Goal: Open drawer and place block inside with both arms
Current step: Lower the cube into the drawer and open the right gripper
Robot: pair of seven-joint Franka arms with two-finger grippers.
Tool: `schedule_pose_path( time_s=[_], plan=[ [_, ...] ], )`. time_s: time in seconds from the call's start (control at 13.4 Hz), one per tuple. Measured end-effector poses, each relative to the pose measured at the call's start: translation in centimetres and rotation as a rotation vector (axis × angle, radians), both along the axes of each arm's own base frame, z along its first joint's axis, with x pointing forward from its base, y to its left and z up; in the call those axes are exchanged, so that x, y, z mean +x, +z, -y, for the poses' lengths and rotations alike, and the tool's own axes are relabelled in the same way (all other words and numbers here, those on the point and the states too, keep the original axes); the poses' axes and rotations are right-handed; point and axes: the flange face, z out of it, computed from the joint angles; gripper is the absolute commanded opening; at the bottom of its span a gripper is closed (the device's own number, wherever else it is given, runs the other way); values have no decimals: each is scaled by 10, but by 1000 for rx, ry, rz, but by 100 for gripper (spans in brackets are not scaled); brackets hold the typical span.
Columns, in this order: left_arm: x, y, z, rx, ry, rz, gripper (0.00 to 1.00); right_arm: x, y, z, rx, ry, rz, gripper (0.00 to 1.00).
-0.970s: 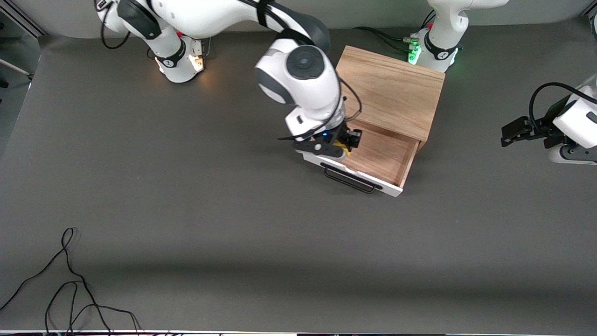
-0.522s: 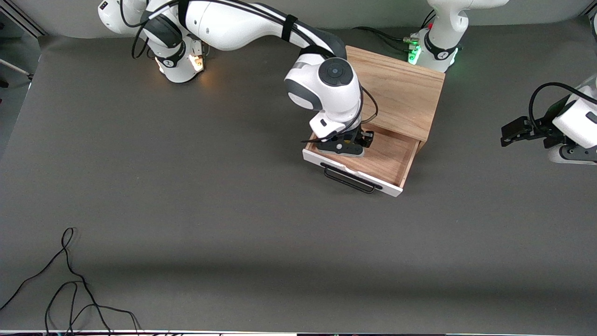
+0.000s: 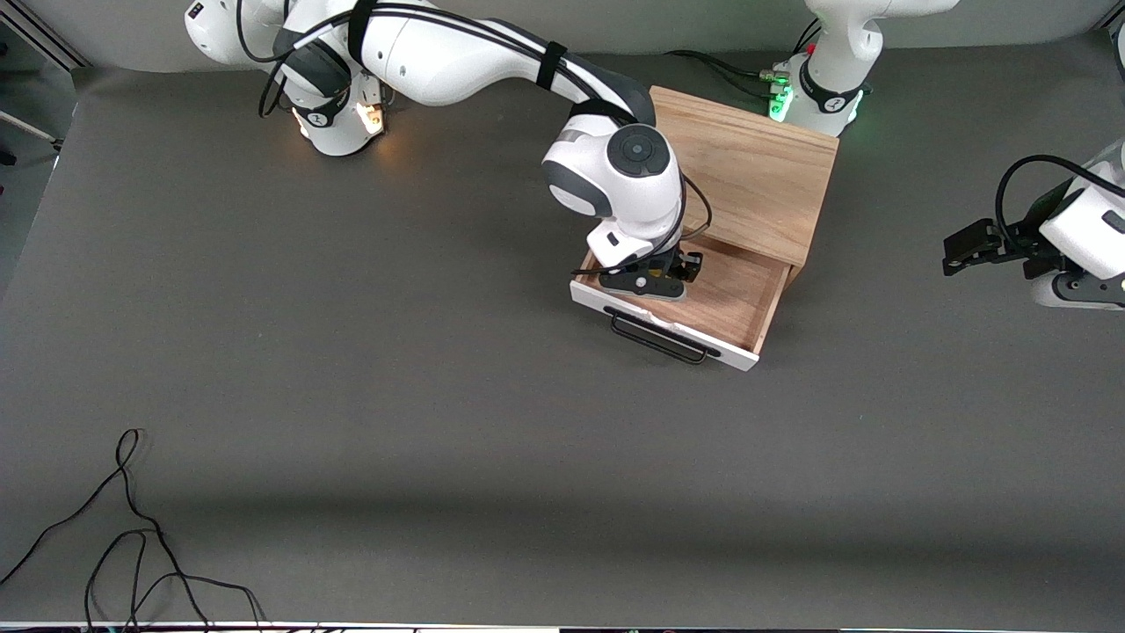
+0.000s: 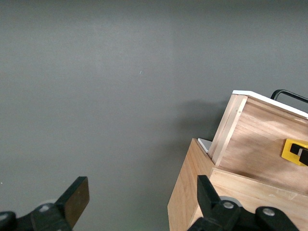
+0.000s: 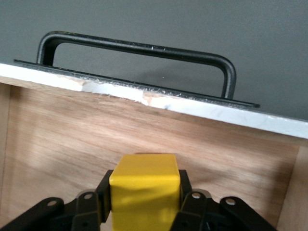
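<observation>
One yellow block sits clamped in the right tool, low inside the one open drawer of the single wooden box. A second ago that tool hung at the drawer's nine-o'clock edge; it has since moved inward. The left tool waits, fingers spread and holding nothing, over the surface. One black handle.
</observation>
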Motion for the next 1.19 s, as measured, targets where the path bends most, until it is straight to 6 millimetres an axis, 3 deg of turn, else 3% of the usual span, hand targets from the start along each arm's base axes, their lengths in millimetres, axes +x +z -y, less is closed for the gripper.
schedule_pose_path(
  time_s=[0.52,0.82,1.04,1.19],
  plan=[
    [0,0,2,0,-3,-1,100,-2,-1,-3,-19,2,35,100],
    [0,0,2,0,-4,-1,100,12,29,2,13,-25,62,100],
    [0,-1,2,0,-4,-2,100,51,69,41,4,-95,59,100],
    [0,-1,3,0,-4,-2,100,78,107,76,35,-146,21,100]
  ],
)
